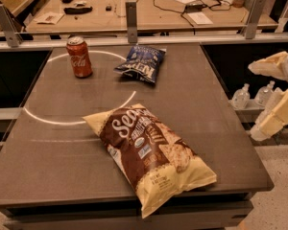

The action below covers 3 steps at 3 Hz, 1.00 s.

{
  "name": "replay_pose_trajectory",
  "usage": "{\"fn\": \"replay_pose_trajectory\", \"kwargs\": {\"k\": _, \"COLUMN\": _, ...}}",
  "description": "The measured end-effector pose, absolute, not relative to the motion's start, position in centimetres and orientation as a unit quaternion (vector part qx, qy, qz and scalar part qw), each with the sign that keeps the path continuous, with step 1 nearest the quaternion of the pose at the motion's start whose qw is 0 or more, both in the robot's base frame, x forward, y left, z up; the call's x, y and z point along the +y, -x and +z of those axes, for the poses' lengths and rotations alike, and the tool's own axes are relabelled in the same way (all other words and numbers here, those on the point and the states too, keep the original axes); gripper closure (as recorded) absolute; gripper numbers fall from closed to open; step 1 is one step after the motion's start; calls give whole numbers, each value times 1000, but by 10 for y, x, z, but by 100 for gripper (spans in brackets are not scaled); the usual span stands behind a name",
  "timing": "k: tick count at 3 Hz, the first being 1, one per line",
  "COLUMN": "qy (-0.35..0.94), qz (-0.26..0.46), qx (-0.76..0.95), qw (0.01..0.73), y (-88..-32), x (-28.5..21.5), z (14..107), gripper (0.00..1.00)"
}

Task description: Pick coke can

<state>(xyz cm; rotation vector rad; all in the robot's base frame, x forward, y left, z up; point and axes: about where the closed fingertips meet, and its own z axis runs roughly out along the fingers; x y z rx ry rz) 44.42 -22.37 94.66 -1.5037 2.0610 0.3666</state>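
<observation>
The coke can (79, 56) is a small red can with white script and a silver top. It stands upright at the far left of the dark table (206, 109), inside a white circle line. My gripper (253, 101) is at the right edge of the view, off the table's right side and far from the can. Its two cream fingers (271, 65) are spread apart with nothing between them.
A dark blue snack bag (141, 63) lies to the right of the can. A large brown and yellow chip bag (151, 155) lies across the table's near middle. A metal rail (129, 40) runs behind the table, with a cluttered wooden bench beyond. Clear bottles (241, 97) stand on a shelf at right.
</observation>
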Motion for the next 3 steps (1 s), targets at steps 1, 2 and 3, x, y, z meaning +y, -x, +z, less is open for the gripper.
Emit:
{"fn": "replay_pose_trajectory", "kwargs": {"k": 1, "qy": 523, "qz": 218, "qx": 750, "qw": 340, "y": -457, "x": -214, "z": 948, "gripper": 0}}
{"fn": "replay_pose_trajectory", "kwargs": {"k": 2, "qy": 498, "qz": 268, "qx": 731, "qw": 382, "y": -477, "x": -197, "z": 961, "gripper": 0}}
{"fn": "replay_pose_trajectory", "kwargs": {"k": 3, "qy": 498, "qz": 268, "qx": 731, "qw": 382, "y": -477, "x": -196, "z": 961, "gripper": 0}}
